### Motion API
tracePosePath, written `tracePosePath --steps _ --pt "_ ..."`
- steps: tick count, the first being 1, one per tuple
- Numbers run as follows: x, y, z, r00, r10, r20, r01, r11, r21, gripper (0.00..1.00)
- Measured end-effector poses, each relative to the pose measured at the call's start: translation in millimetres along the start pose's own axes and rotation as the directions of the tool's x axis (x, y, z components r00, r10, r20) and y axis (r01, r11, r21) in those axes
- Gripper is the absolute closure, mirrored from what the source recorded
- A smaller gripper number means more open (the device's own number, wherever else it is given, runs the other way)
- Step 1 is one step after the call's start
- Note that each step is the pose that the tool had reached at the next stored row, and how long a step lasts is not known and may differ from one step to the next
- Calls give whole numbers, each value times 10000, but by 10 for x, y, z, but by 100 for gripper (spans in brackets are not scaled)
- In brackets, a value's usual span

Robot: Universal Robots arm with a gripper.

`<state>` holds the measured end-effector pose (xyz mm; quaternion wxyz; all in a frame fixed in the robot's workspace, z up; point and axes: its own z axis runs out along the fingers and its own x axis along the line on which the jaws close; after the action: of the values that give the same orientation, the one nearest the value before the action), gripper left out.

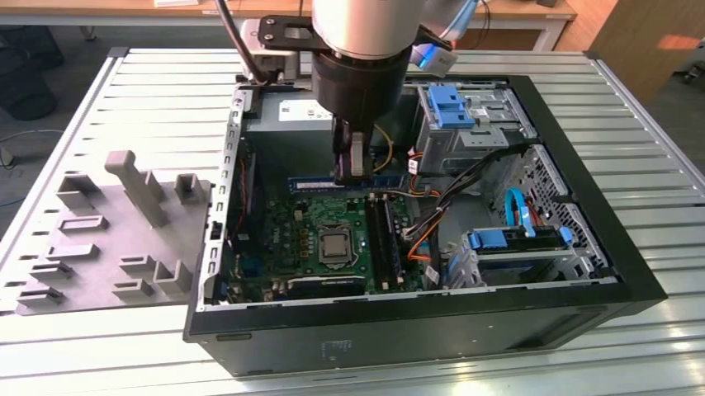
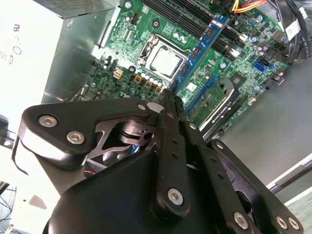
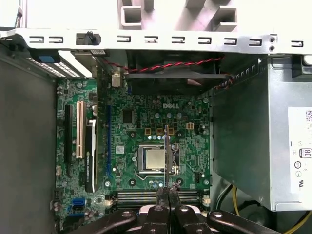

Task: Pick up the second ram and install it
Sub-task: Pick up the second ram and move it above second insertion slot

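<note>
**The arm's single pincer (image 1: 350, 175), clenched on the second ram (image 1: 312, 180), a slim flat blue circuit-board stick, inside the open black metal computer case (image 1: 441, 334).**

The stick is gripped between the closed jaws, with blue showing on either side of them in the exterior view. By my judgement it hangs clear above the green motherboard (image 3: 161, 117), near the square silver processor socket (image 3: 152, 160). In the first wrist view it appears edge-on, a thin line running away from the jaws. Its long axis lies crosswise to the long black slot strips (image 1: 382, 239), which sit just beside it on the board, lower in the exterior view. Count: one arm, one pincer, one blue stick that I can see, one socket; I cannot count the slot strips with certainty. The case rests on a pale slatted metal surface (image 1: 165, 82), beside one grey moulded holder (image 1: 111, 239).
</note>
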<state>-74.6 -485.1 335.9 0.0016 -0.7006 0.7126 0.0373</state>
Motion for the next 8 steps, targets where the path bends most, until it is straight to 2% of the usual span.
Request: tracePosePath --steps 8 --pt "2 -2 31 10000 0 0 0 10000 0 88"
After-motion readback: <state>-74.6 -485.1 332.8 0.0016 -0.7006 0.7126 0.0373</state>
